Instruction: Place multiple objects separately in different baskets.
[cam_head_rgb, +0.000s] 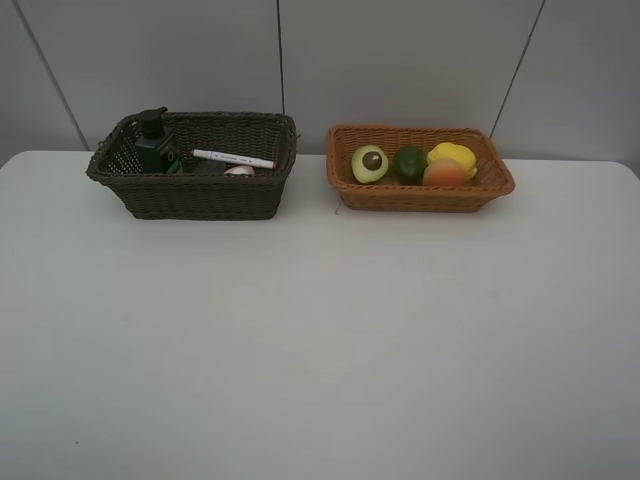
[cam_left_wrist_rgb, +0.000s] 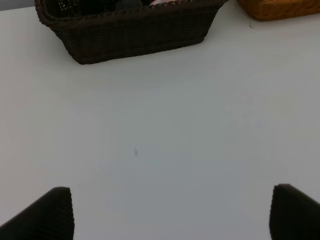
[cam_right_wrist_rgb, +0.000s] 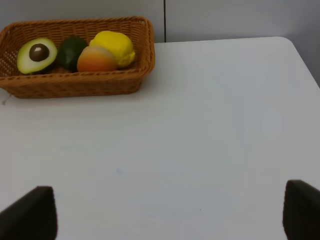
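- Baskets are sitting side by side at the far edge of the white table (cam_head_rgb: 320, 340), close to each other but not touching, in front of a grey panelled wall (cam_head_rgb: 400, 60).
- No readable writing is showing anywhere; the marker's barrel is carrying some dark print, too small to make out.
- Dark brown basket (cam_head_rgb: 195, 190), the deeper one on the left, is holding a dark green pump bottle (cam_head_rgb: 155, 145) standing upright at its left end, a white marker (cam_head_rgb: 233, 158) lying across the middle, and a pink object (cam_head_rgb: 240, 171) peeking out just below the marker; more of its contents are hidden by the wall.
- Orange-tan basket (cam_head_rgb: 420, 192), shallower and on the right, is holding a halved avocado (cam_head_rgb: 369, 163) with its pit facing up, a dark green avocado (cam_head_rgb: 409, 163) next to it, a yellow bell pepper at the right end, and an orange-red peach (cam_head_rgb: 445, 174) resting against the pepper.
- Left gripper (cam_left_wrist_rgb: 170, 212) is hanging over bare table with its jaws spread wide, gripping nothing, well short of the dark basket.
- Right gripper (cam_right_wrist_rgb: 170, 215) is likewise standing wide apart and empty above bare table, well away from the tan basket.
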